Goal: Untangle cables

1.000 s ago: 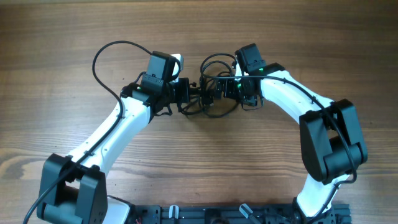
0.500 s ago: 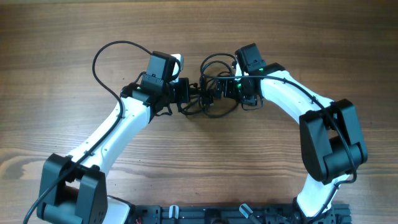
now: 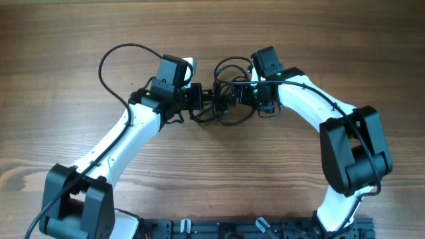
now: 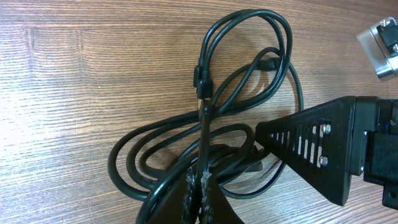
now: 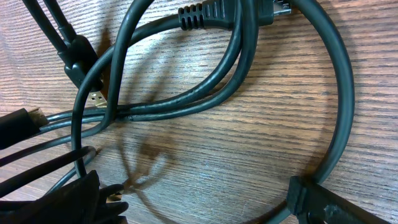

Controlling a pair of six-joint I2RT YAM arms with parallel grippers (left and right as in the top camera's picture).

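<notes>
The cables [image 3: 229, 64] lie as a black bunch of loops on the wooden table between my two grippers. My left gripper [image 3: 204, 99] is at the bunch's left side. In the left wrist view its fingers [image 4: 200, 194] are shut on one thin strand that runs up to a small plug [image 4: 200, 78], with loose loops [image 4: 134, 165] around them. My right gripper [image 3: 234, 94] is over the right side of the bunch. Its jaws [image 5: 208, 193] stand wide open above bare wood, with a thick cable loop [image 5: 339, 93] and a ribbed plug [image 5: 205, 15] in front of them.
The left arm's own thick black wire [image 3: 106, 60] arcs out to the far left. One black finger of the right gripper [image 4: 311, 149] points into the bunch from the right in the left wrist view. The arm bases [image 3: 219, 229] sit at the near table edge.
</notes>
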